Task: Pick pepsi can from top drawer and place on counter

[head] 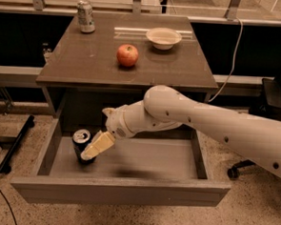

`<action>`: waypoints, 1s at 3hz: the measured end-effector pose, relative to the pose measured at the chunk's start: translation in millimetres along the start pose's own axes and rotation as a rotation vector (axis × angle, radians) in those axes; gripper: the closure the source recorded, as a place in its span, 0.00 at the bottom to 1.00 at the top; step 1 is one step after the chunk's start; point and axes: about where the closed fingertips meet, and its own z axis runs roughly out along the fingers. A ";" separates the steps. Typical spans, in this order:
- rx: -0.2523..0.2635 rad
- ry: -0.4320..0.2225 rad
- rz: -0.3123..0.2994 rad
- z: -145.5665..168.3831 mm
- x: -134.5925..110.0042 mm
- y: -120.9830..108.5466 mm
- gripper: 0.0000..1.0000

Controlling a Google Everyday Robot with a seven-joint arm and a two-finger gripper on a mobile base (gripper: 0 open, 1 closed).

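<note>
A square, glossy brown-grey counter (91, 59) is seen from above and in front, set on a grey cabinet frame. Beneath it, the wide, shallow grey top drawer (121, 192) is pulled fully out toward the viewer, so that its smooth floor is shown. A thick white robot arm (211, 121) is stretched in from the right edge, across the drawer's right half and down to its left side. At the arm's end, a cream-coloured gripper (96, 147) is angled down and leftward inside the drawer, right against the near right side of the pepsi can (80, 138). Whether the gripper is spread, pressed together or pinching the can cannot be told from this view. The pepsi can, dark blue with a silver top, is stood upright on the drawer floor near the left wall. On the counter, a pale shallow bowl (163, 38) is placed toward the back right, a red apple (127, 55) is set near the middle, and a pale silver-green can (85, 16) is stood at the back left corner.
</note>
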 end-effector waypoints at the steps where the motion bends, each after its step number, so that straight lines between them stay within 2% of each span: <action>1: -0.036 -0.020 0.011 23.6 0.2 6.9 0.00; 2: -0.060 -0.061 0.043 48.5 0.0 9.5 0.26; 3: -0.062 -0.080 0.068 61.1 1.4 8.9 0.49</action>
